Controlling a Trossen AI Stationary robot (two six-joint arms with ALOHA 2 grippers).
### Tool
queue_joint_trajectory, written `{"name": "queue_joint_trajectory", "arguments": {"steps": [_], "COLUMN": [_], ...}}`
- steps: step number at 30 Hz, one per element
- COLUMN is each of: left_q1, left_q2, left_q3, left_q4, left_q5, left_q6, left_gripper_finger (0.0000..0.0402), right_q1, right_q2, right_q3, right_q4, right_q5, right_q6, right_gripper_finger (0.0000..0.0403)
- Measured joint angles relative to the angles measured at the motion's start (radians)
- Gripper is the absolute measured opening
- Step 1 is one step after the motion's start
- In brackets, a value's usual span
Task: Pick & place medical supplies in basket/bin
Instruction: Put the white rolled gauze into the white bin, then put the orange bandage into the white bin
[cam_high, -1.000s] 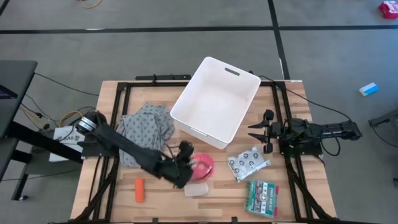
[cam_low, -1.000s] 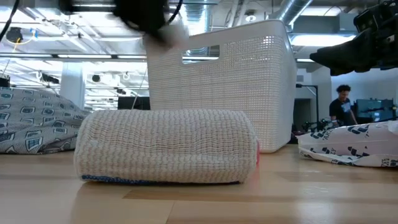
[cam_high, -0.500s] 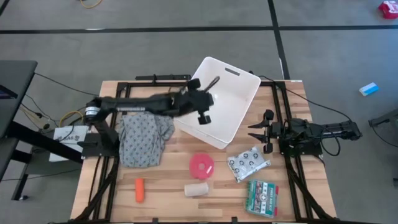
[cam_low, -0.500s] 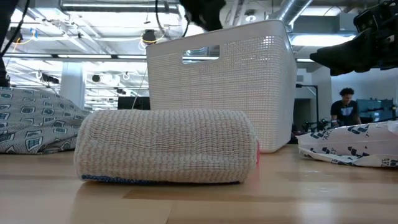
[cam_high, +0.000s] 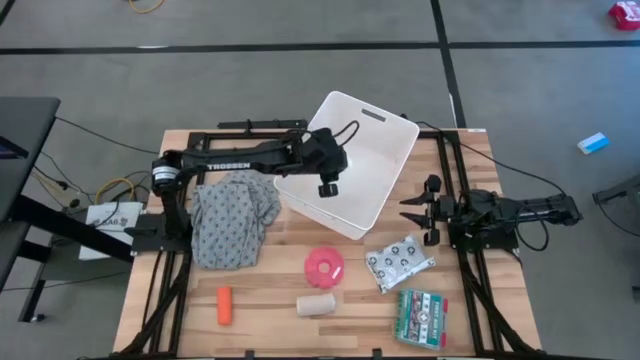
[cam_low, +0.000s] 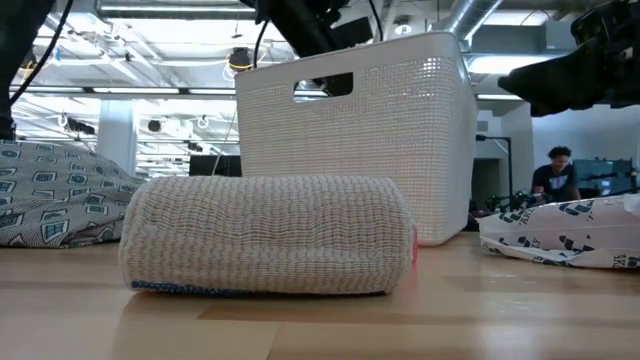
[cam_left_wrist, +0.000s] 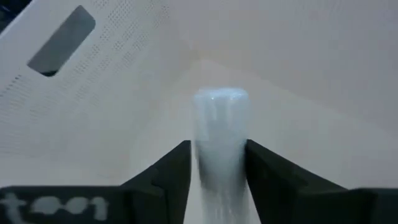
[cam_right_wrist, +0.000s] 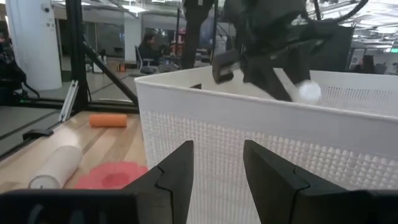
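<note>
High view: left gripper (cam_high: 337, 133) over white tub (cam_high: 390, 130) interior, near tub's left wall. Right gripper (cam_high: 407, 210) parked right of tub, fingers apart, empty. In front of tub: pink disc (cam_high: 324, 266), gauze roll (cam_high: 317, 304), orange cylinder (cam_high: 224, 305), spotted packet (cam_high: 399, 262), printed box (cam_high: 421, 317). Grey cloth (cam_high: 235, 215) left of tub.

Low view: gauze roll fills foreground; tub behind.

Left wrist view: fingers (cam_left_wrist: 163, 175) opening around white tube (cam_left_wrist: 220, 134), above tub floor.

Right wrist view: white tube tip above tub rim.
</note>
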Motion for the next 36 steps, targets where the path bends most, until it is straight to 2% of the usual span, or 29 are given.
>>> {"name": "queue_joint_trajectory", "arguments": {"steps": [5, 9, 15, 17, 19, 21, 24, 28, 30, 34, 36], "left_q1": [-0.034, -0.074, -0.192, -0.239, -0.286, -0.331, -0.401, -0.517, -0.583, -0.719, -0.775], "left_q2": [-0.002, -0.002, -0.006, -0.007, -0.005, -0.006, -0.007, -0.006, -0.006, 0.009, 0.031], "left_q3": [0.005, 0.066, 0.312, 0.393, 0.468, 0.525, 0.559, 0.531, 0.474, 0.392, 0.355], "left_q4": [0.007, -0.016, -0.247, -0.371, -0.507, -0.650, -0.877, -1.115, -1.103, -1.056, -1.065], "left_q5": [-0.116, -0.214, -0.218, -0.218, -0.217, -0.215, -0.185, -0.128, -0.073, 0.077, 0.084], "left_q6": [0.029, 0.028, 0.005, -0.035, -0.129, -0.286, -0.632, -1.072, -1.188, -1.268, -1.343], "left_gripper_finger": [0.0174, 0.0194, 0.0200, 0.0200, 0.0200, 0.0198, 0.0192, 0.0182, 0.0178, 0.0173, 0.0173], "right_q1": [0.000, 0.000, 0.000, 0.000, 0.000, 0.000, 0.000, 0.005, 0.004, 0.005, 0.005], "right_q2": [0.000, 0.000, 0.000, 0.001, -0.001, 0.000, 0.000, 0.001, 0.003, 0.052, 0.091], "right_q3": [0.000, 0.000, 0.007, 0.017, 0.020, 0.020, 0.020, 0.027, 0.049, 0.082, 0.095], "right_q4": [0.008, 0.011, 0.058, 0.132, 0.229, 0.286, 0.308, 0.318, 0.320, 0.318, 0.345], "right_q5": [0.000, 0.000, 0.000, -0.002, -0.003, -0.003, -0.004, -0.006, -0.007, -0.050, -0.065], "right_q6": [0.000, 0.000, 0.000, 0.000, -0.017, -0.082, -0.127, -0.034, -0.003, 0.087, 0.115], "right_gripper_finger": [0.0134, 0.0133, 0.0134, 0.0133, 0.0133, 0.0133, 0.0134, 0.0134, 0.0134, 0.0133, 0.0133]}}
